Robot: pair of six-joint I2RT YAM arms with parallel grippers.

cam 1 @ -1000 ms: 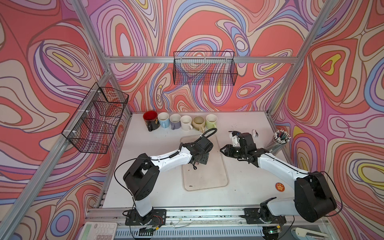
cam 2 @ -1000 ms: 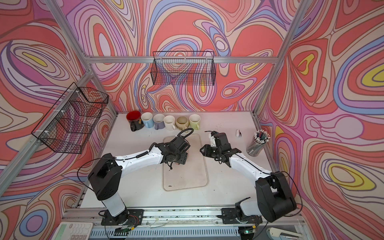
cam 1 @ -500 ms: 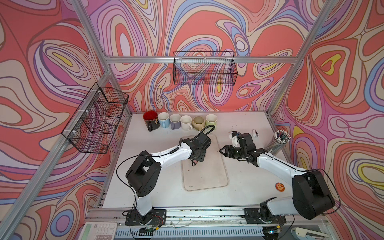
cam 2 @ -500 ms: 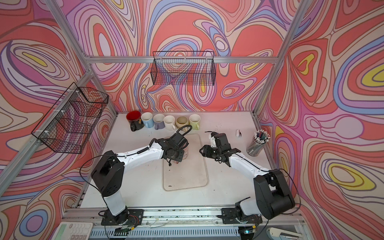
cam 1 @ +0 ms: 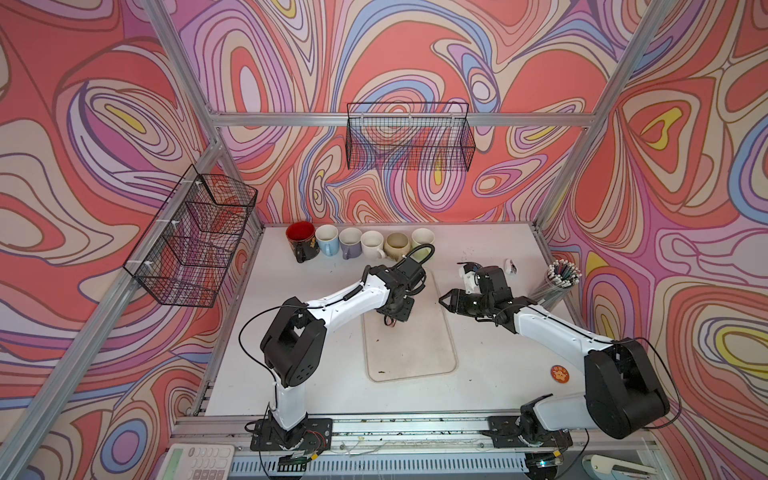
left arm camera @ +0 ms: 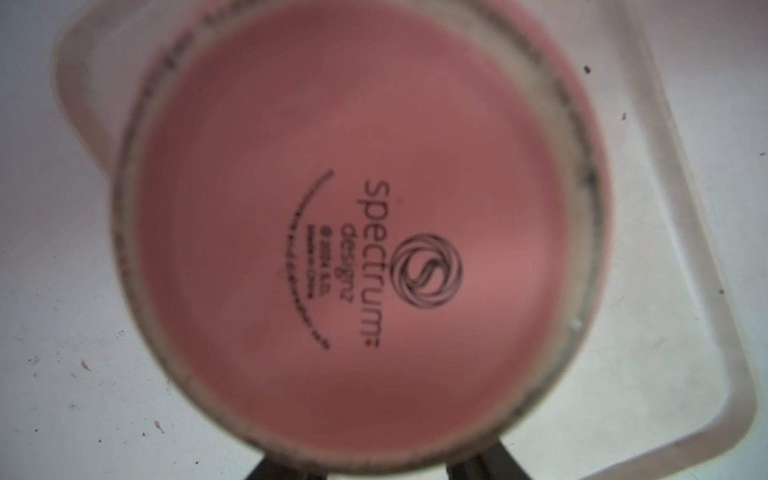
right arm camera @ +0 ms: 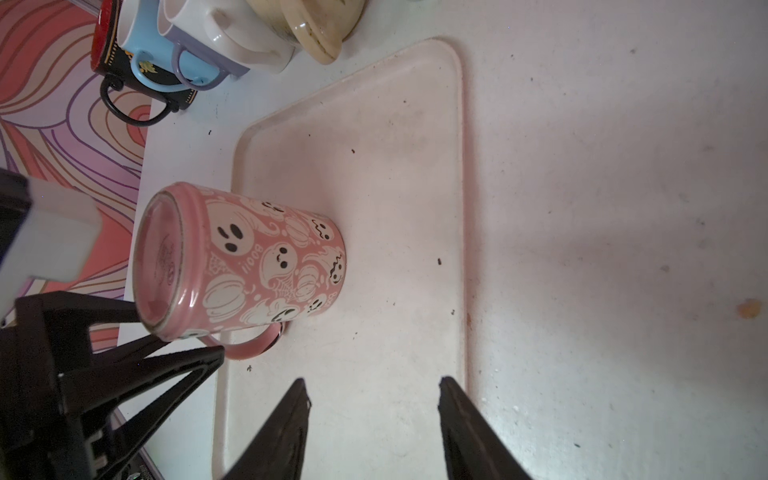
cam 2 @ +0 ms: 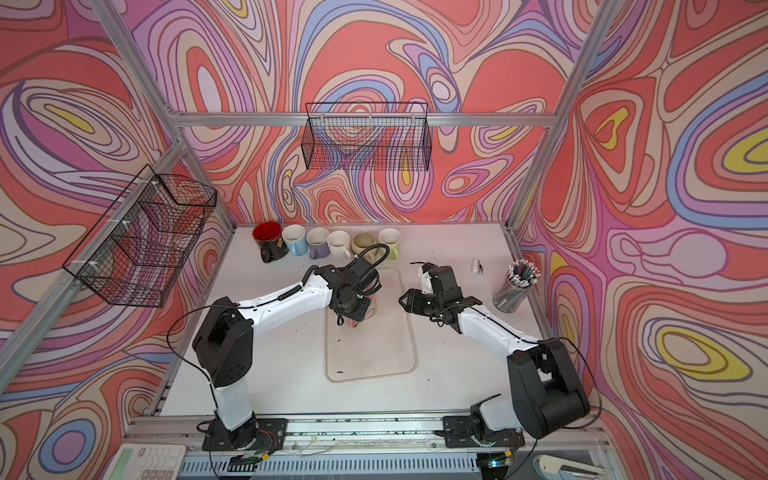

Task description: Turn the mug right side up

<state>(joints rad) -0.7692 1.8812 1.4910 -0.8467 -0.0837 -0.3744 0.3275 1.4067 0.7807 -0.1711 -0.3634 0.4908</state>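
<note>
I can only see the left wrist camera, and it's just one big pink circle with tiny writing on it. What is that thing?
Observer: That's the bottom of a pink mug. It stands upside down, rim down on a tray.
Operator: Ooh, does it have pictures on it?
Observer: Yes, white ghosts and pumpkins cover its side, and its handle sticks out to one side.
Operator: Where's the other arm?
Observer: The right gripper hovers over the tray beside the mug, open and empty, not touching it.
</note>
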